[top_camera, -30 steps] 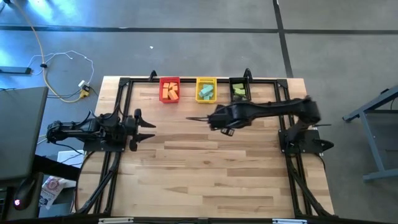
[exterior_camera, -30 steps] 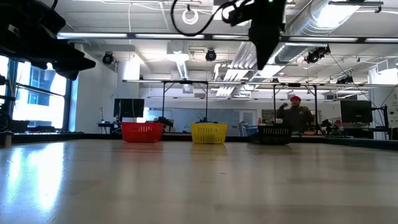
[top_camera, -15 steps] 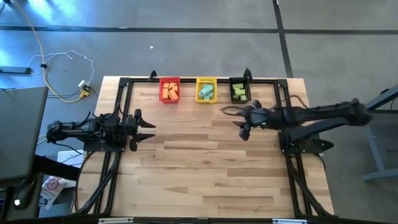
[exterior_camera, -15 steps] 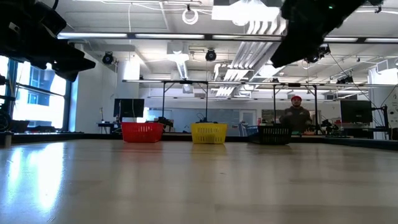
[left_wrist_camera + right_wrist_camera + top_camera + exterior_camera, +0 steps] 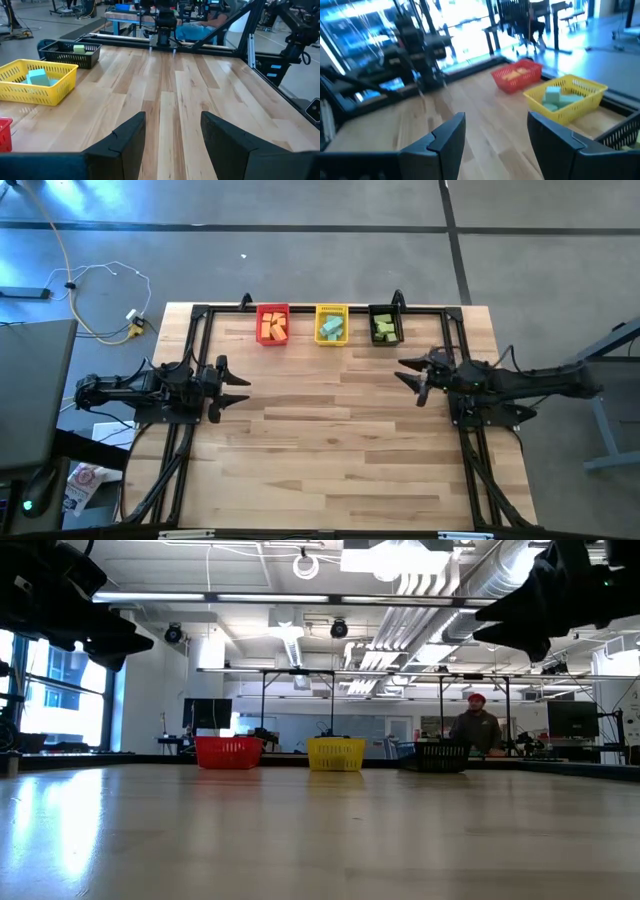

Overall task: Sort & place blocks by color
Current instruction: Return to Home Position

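High view: orange blocks (image 5: 272, 328) in the red bin (image 5: 259, 325), teal blocks (image 5: 332, 329) in the yellow bin (image 5: 318, 326), green blocks (image 5: 384, 330) in the black bin (image 5: 371, 326), nearest the right gripper (image 5: 403, 370); that gripper has pulled back from mid-table. Low view: all three far beyond both grippers. Wrist views: left gripper (image 5: 173, 116) and right both spread, empty. We judge the blocks light and foamy; pinch flat opposite faces.

Teal blocks (image 5: 334, 329) lie in the yellow bin (image 5: 331, 308); orange blocks (image 5: 272, 328) sit left of it, green blocks (image 5: 383, 329) right.
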`<state>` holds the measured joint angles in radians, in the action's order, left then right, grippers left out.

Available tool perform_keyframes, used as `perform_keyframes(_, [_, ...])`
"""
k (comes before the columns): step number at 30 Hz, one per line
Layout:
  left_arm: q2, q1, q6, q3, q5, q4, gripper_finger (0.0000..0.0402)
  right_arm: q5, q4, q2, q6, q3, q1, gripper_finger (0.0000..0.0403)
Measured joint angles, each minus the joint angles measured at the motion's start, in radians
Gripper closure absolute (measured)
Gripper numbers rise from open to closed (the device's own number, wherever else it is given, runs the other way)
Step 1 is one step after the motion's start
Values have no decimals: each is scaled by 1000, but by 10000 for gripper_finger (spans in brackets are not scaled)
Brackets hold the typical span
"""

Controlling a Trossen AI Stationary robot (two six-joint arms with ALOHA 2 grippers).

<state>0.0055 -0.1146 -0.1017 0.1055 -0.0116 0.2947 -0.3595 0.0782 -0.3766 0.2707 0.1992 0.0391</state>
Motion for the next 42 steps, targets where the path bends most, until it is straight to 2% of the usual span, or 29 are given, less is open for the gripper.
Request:
perform_keyframes(10, [0,0,0,0,0,0,222,-10,15,239,-45,-132,0,204])
perform_keyframes(19, [0,0,0,0,0,0,222,-18,-149,365,-43,-134,0,204])
perform_keyframes(25, [0,0,0,0,0,0,222,-32,-192,370,-32,-134,0,204])
perform_keyframes(31, [0,0,0,0,0,0,222,-108,-190,370,-70,-134,0,204])
perform_keyframes(42, [0,0,0,0,0,0,222,-103,-192,370,-65,-134,0,204])
